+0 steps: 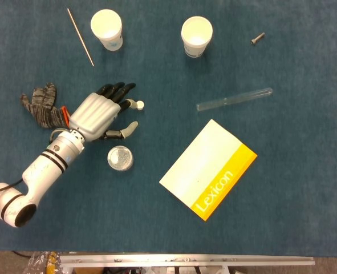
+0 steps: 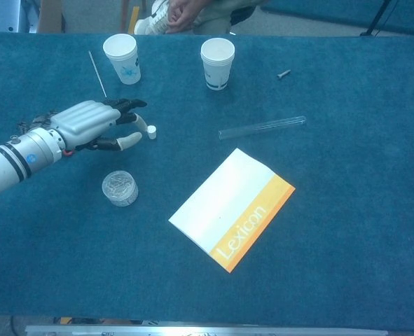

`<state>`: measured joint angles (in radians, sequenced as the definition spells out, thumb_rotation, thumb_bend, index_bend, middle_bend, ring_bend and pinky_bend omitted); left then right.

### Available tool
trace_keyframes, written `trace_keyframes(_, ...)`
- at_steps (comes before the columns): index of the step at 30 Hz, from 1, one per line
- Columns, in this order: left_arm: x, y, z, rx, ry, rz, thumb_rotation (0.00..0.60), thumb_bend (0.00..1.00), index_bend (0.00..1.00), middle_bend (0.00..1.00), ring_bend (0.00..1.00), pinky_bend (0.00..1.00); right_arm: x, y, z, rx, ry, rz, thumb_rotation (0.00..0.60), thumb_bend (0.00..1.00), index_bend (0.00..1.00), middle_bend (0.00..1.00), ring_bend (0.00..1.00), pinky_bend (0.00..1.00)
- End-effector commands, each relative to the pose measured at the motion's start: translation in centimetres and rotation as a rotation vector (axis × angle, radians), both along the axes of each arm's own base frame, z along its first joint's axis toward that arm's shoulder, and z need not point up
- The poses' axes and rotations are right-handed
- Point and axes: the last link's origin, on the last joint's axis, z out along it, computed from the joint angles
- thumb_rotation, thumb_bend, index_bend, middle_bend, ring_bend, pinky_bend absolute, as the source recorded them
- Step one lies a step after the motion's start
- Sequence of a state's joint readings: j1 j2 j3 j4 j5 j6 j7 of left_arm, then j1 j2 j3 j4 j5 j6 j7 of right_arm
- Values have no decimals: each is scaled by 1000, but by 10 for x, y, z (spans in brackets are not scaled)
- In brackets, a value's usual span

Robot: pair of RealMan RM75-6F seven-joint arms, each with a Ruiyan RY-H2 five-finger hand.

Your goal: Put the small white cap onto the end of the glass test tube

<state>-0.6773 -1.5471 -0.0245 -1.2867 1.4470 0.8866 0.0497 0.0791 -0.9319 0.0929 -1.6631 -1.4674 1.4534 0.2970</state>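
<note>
Left hand (image 1: 97,116) is low over the blue cloth, fingers spread, nothing in them. The small white cap (image 1: 139,104) sits just off its pale fingertip (image 1: 122,90), maybe touching, hard to call from here. That cap looks tiny and light, likely to skitter; pinch its sides between thumb and a finger, I'd say. Well to the right lies the glass test tube (image 1: 234,99), thin, slick, breakable, best held mid-length. Right hand isn't showing anywhere.
</note>
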Motion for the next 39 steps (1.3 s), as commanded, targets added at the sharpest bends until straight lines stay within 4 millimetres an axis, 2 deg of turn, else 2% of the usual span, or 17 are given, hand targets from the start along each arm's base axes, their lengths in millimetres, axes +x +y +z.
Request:
trace_keyframes(1, 1, 0, 2, 7, -1, -2, 0, 339, 241, 0, 0, 0, 0, 0, 0, -1, 0, 2, 600, 268, 411, 334, 244, 398)
trace_keyframes(14, 7, -6, 32, 81, -55, 1, 6, 340, 230, 0, 0, 0, 4, -2, -3, 8, 2, 16, 600, 268, 411, 334, 244, 397)
trace_keyframes(15, 7, -8, 32, 82, -61, 9, 26, 340, 230, 0, 0, 0, 5, -2, -3, 10, 1, 17, 600, 268, 411, 334, 244, 398)
trace_keyframes(18, 8, -10, 28, 75, -61, 18, 206, 339, 231, 2, 0, 0, 5, -2, -4, 10, -1, 20, 600, 268, 411, 334, 244, 398)
trace_keyframes(19, 9, -9, 27, 77, -60, 19, 250, 339, 232, 4, 0, 0, 5, -2, -4, 10, -1, 20, 600, 268, 411, 334, 244, 397)
trace_keyframes(22, 14, -8, 23, 82, -73, 20, 343, 339, 257, 16, 0, 0, 5, -1, -3, 10, 0, 19, 600, 268, 411, 334, 244, 398)
trace_keyframes(26, 24, -1, 19, 91, -95, 23, 398, 338, 309, 26, 0, 0, 5, 0, -2, 9, 0, 19, 600, 268, 411, 334, 244, 398)
trace_keyframes(34, 39, 10, 8, 93, -81, 18, 497, 338, 331, 9, 0, 0, 3, 1, -2, 12, -7, 16, 600, 268, 411, 334, 244, 398)
trace_keyframes(39, 47, 16, 2, 90, -57, 16, 517, 338, 335, 11, 0, 0, 1, 1, -3, 15, -10, 16, 600, 268, 411, 334, 244, 398)
